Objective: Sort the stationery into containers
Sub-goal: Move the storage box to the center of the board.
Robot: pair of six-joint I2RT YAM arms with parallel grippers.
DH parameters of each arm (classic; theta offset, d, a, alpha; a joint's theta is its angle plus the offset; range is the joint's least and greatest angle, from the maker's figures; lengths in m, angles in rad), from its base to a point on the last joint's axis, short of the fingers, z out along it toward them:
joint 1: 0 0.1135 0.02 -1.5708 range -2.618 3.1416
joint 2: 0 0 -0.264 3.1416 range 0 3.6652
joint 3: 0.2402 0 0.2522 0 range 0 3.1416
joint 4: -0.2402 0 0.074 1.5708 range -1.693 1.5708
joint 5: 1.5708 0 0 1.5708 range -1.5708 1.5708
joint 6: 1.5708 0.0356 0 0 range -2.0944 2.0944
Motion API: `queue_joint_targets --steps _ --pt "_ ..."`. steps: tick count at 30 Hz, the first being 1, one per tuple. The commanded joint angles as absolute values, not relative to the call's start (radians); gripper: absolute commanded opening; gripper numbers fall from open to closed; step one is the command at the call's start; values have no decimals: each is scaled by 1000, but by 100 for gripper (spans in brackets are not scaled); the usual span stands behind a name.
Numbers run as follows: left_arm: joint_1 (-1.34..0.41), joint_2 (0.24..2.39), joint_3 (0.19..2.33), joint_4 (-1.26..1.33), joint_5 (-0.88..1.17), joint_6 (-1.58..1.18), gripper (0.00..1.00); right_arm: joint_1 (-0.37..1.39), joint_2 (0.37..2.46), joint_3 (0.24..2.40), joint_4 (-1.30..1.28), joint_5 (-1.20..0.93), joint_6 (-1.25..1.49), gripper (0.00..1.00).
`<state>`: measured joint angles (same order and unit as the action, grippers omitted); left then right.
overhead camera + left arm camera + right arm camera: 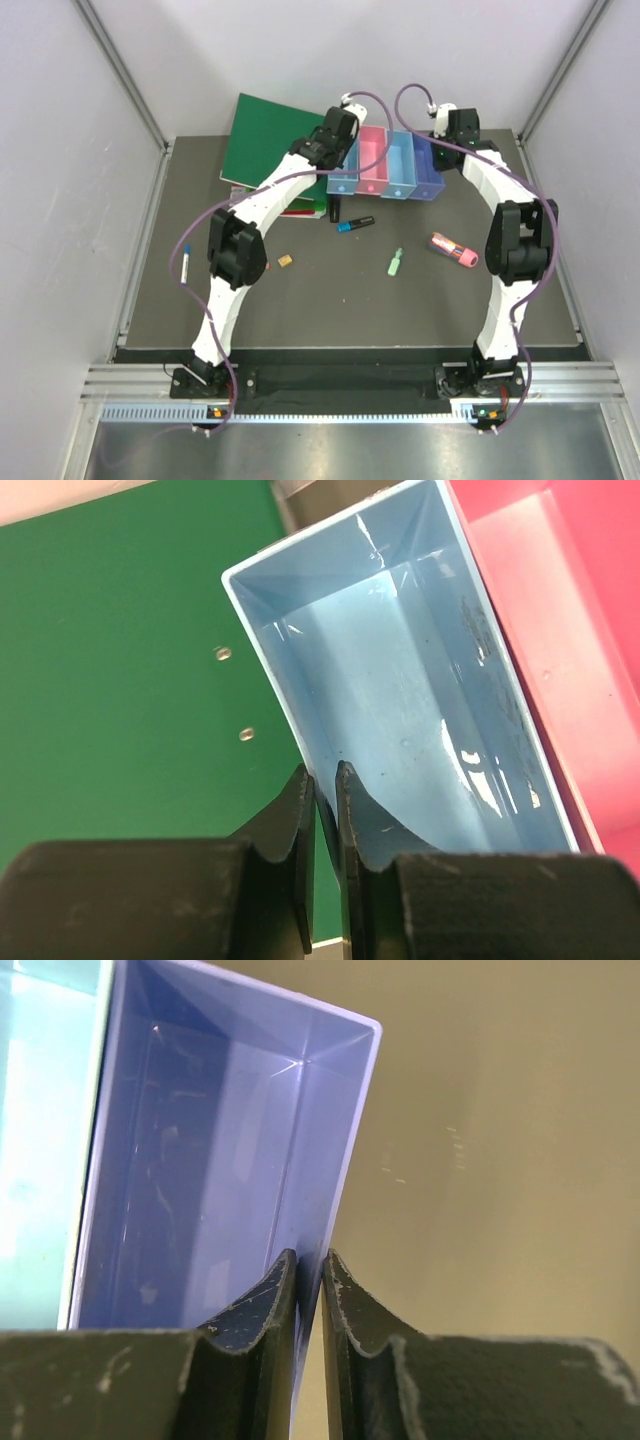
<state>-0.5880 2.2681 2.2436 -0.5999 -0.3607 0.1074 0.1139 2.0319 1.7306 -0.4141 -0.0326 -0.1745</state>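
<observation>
Dark table (330, 310), walled on three sides. Big green binders (265, 140) stacked at the back left, corner overhanging the table edge. Both arms reach to the back.

Four joined bins in a row at back center, just right of the binders: left light blue bin (343, 182), pink bin (372, 160), second light blue bin (400, 165), purple bin (428, 170). No items seen inside, though parts are hidden by the arms.

Left fingers (303, 795) are clamped on the outer wall of the left light blue bin, on the binder side, with only the thin wall between them. Right fingers (284, 1280) are clamped the same way on the outer right wall of the purple bin.

All stationery is loose on the table in front of the bins:
- Pink-red tube (453, 250), right side, near the right arm.
- Black-blue marker (355, 224), just in front of the left light blue bin.
- Blue-capped white pen (186, 265), far left edge, well apart from the rest.
- Green piece (396, 262), center.
- Orange piece (285, 261), left of center, tiny.
</observation>
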Motion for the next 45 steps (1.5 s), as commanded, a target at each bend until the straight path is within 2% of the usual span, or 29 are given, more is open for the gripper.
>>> queue_joint_targets --steps 1,13,22,34,37,40,43,44,45 --pt "-667 2304 2279 -563 -170 160 0 98 1942 1772 -273 -29 -183 0" --pt "-686 2408 2298 -468 -124 138 0 29 1950 1749 -258 -11 -212 0" --pt "-699 2464 2306 -445 -120 153 9 32 1994 1732 -249 -8 -241 1" --pt "-701 2480 2267 -426 -126 164 14 54 2052 1721 -249 -5 -268 1" --pt "-701 2483 2260 -426 -127 166 25 63 2065 1723 -249 -5 -282 5" --pt "-701 2487 2250 -426 -123 166 31 66 2072 1721 -245 -3 -288 7" --pt "-701 2488 2241 -423 -121 169 42 71 2080 1723 -245 -3 -290 14" --pt "-701 2488 2238 -425 -121 170 44 72 2080 1723 -248 -5 -291 20" --pt "-701 2487 2237 -426 -121 172 46 72 2080 1723 -249 -5 -294 22"
